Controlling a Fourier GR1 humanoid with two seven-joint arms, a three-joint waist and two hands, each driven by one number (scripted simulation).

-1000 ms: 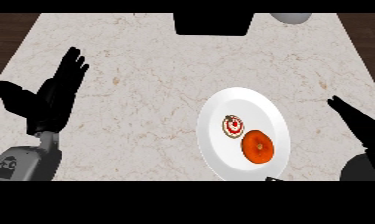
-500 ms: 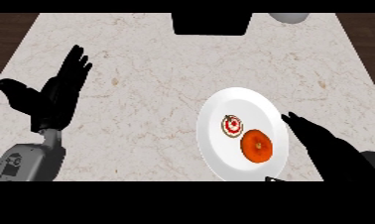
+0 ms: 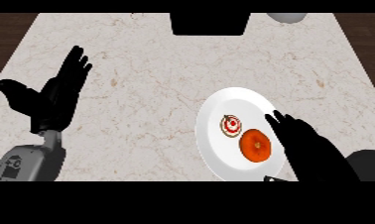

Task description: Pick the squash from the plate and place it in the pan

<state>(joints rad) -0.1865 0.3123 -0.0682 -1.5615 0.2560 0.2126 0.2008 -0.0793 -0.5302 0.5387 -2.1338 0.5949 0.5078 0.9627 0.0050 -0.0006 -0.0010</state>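
Squash (image 3: 255, 145): round, orange, lying on the plate (image 3: 219, 104) in its lower right part, apart from the rim. A small paler spot shows near the middle of its top.

Plate: white, round, flat on the counter at the right of the view, its right edge partly covered.

Pan (image 3: 209, 23): probably the small dark piece at the bottom edge of the view; only part shows, so its form cannot be told. It lies close to the plate.
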